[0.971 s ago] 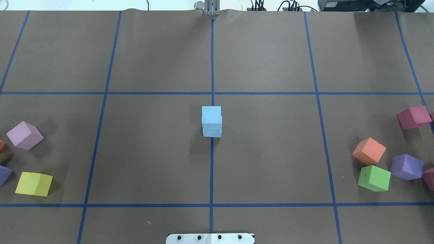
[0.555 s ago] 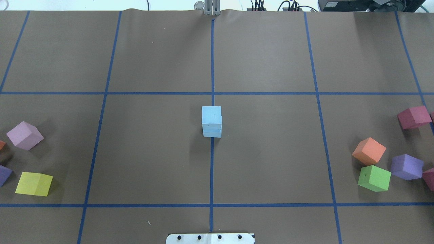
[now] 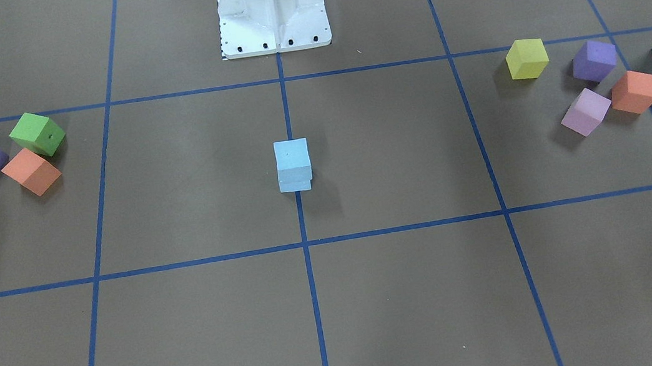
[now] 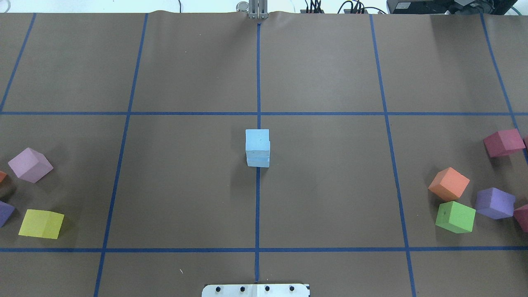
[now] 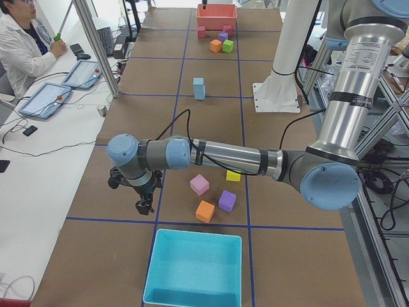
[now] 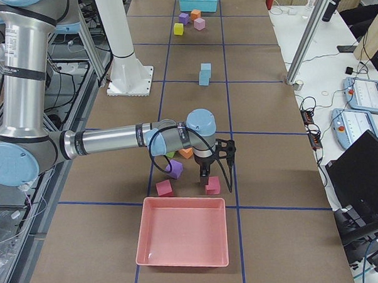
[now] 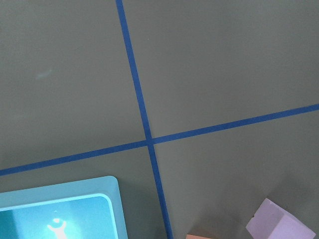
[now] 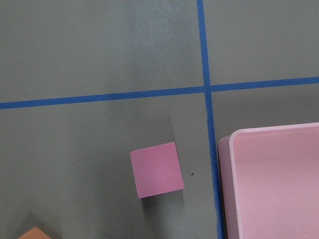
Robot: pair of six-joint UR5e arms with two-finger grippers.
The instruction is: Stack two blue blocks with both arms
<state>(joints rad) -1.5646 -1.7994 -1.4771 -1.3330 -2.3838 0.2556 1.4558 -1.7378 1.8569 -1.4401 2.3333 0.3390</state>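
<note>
The two blue blocks stand stacked at the table's centre on the blue tape line, the upper block (image 4: pixel 257 140) resting on the lower block (image 4: pixel 258 161) with a slight offset. The stack also shows in the front view (image 3: pixel 291 155) and small in both side views (image 5: pixel 199 88) (image 6: pixel 205 74). No gripper touches it. My left gripper (image 5: pixel 143 206) hangs over the table near the turquoise bin, far from the stack. My right gripper (image 6: pixel 205 173) hangs over a magenta cube (image 8: pixel 156 169) near the pink tray. Both show only in the side views, so I cannot tell whether they are open or shut.
A turquoise bin (image 5: pixel 192 268) stands at the table's left end, a pink tray (image 6: pixel 183 232) at the right end. Loose cubes lie on both sides: yellow (image 4: pixel 41 224), lilac (image 4: pixel 30 165), orange (image 4: pixel 449 183), green (image 4: pixel 456 217), purple (image 4: pixel 495 203). The white base mount (image 3: pixel 275 32) stands at the robot's edge.
</note>
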